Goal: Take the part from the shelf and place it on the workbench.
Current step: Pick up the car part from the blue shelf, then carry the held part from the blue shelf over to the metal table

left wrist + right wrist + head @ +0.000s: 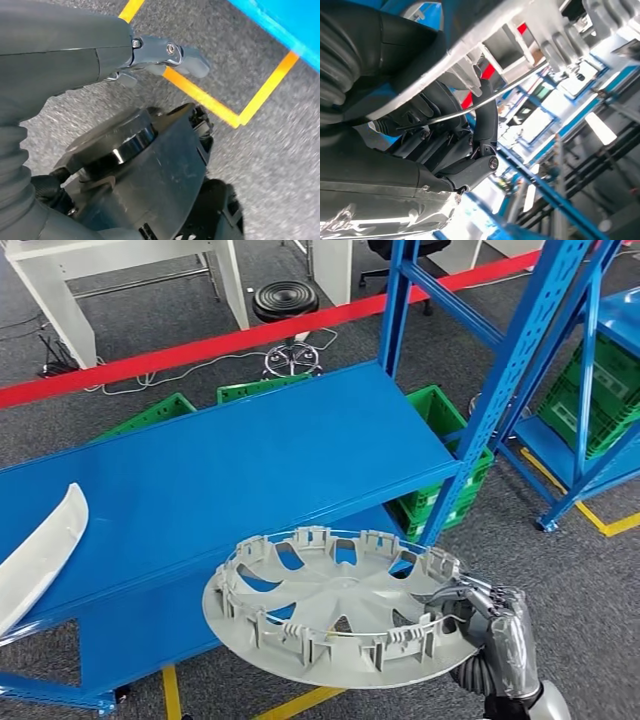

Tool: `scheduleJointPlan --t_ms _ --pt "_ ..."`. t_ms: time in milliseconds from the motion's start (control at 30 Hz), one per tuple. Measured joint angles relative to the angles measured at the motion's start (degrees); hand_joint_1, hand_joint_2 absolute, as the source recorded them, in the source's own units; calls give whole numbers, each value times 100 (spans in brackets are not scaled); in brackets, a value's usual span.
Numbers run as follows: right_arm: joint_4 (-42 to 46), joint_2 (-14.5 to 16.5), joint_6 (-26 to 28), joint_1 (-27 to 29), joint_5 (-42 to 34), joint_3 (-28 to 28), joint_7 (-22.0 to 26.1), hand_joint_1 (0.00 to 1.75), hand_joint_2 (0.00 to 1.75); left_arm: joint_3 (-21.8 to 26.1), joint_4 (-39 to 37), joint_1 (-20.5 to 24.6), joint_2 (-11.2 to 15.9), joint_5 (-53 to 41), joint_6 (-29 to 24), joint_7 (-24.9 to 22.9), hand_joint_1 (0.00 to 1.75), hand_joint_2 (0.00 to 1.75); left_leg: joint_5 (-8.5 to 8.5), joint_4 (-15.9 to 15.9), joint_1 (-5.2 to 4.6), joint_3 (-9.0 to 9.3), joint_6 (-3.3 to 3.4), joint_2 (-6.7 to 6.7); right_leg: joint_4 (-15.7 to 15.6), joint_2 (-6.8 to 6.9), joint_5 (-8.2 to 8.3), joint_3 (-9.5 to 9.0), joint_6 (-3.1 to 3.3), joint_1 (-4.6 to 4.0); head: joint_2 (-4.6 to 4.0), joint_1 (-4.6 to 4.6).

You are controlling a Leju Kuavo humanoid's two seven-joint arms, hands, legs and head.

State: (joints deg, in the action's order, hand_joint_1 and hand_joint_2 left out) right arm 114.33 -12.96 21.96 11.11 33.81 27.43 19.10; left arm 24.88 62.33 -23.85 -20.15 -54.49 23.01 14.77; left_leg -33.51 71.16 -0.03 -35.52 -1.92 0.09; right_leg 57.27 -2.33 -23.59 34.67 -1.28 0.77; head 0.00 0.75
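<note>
Between the right hand (504, 632) fingers (453, 592) sits the rim of the grey wheel cover (332, 605). They pinch it tight. From those fingers the round cover reaches out flat, a bit tilted, ribbed side up, over the edge of the blue shelf (226, 460). Farther off are green crates (445, 455), grey carpet, yellow floor lines (604, 525), a red tape (226, 340) and a black stool (285, 302). Down by the floor hangs the left hand (162, 55), fingers loose, holding nothing. No writing can be read.
</note>
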Motion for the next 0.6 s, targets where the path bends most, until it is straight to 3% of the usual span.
scheduleJointPlan --t_ms 33,67,133,167,200,233,267,300,367,400,433,467,500,533,567,600 --pt "29 0 -3 48 -51 -42 -6 175 175 -34 -23 18 14 -31 -21 22 0 175 172 -264 5 225 14 -42 2 -71 70 84 -23 8 0 0" --pt "65 0 -6 95 -102 -84 -15 175 175 -72 -52 39 26 -56 -47 45 0 175 296 -654 16 511 27 -168 4 -138 138 157 -50 15 0 2" --pt "145 0 -11 175 -179 -166 -37 175 175 -150 -127 84 50 -89 -98 74 0 175 336 -1410 37 995 66 -450 7 -264 274 264 -108 13 0 -2" --pt "185 0 -13 213 -208 -206 -45 175 175 -186 -171 104 62 -97 -123 81 0 175 300 -1603 36 1103 91 -530 -4 -324 343 294 -142 11 0 -1" --pt "220 0 -13 256 -237 -243 -55 175 175 -222 -216 122 76 -100 -151 89 0 175 292 -1672 23 1123 127 -509 -26 -389 413 314 -182 12 0 -4" --pt "250 0 -11 309 -269 -279 -63 175 175 -259 -266 142 91 -98 -182 96 0 175 325 -1657 20 1083 174 -430 -45 -422 468 332 -216 25 0 -3" --pt "278 0 -9 364 -305 -315 -74 175 175 -298 -315 165 109 -91 -216 104 0 175 372 -1650 16 1043 230 -347 -22 -363 436 368 -241 27 1 -9" --pt "302 1 -6 412 -340 -347 -85 175 175 -341 -365 185 129 -80 -251 112 0 175 427 -1649 13 992 287 -261 86 -243 289 430 -255 24 1 -25" --pt "345 2 3 480 -402 -402 -103 175 175 -429 -470 214 175 -45 -330 118 0 175 547 -1650 -9 859 367 -82 671 70 -310 610 -268 9 1 -54" --pt "359 3 11 501 -431 -421 -110 175 175 -471 -521 221 200 -18 -371 119 0 175 607 -1646 -23 784 381 11 1084 147 -596 695 -280 10 1 -61" --pt "369 4 24 520 -458 -437 -117 175 175 -513 -576 232 228 14 -414 118 0 175 669 -1637 -34 702 382 107 1467 180 -754 739 -295 12 1 -61" --pt "373 7 39 535 -480 -449 -124 175 175 -554 -627 248 257 49 -451 114 0 175 728 -1628 -41 617 378 199 1717 193 -753 720 -306 16 1 -60" --pt "374 10 61 544 -495 -456 -133 175 175 -597 -677 271 286 84 -489 109 0 175 784 -1613 -47 529 368 287 1795 206 -636 620 -317 21 1 -61" --pt "375 14 87 548 -506 -462 -140 175 175 -641 -725 299 312 113 -520 101 0 175 837 -1596 -51 442 354 366 1658 238 -473 410 -325 27 1 -60" --pt "376 19 116 548 -514 -468 -146 175 175 -686 -767 327 340 139 -545 90 0 175 884 -1575 -58 373 333 434 1316 330 -378 86 -333 34 0 -60" --pt "380 22 143 543 -521 -475 -151 175 175 -734 -803 349 364 157 -572 80 0 175 924 -1550 -68 315 305 489 847 449 -394 -301 -343 29 0 -61"
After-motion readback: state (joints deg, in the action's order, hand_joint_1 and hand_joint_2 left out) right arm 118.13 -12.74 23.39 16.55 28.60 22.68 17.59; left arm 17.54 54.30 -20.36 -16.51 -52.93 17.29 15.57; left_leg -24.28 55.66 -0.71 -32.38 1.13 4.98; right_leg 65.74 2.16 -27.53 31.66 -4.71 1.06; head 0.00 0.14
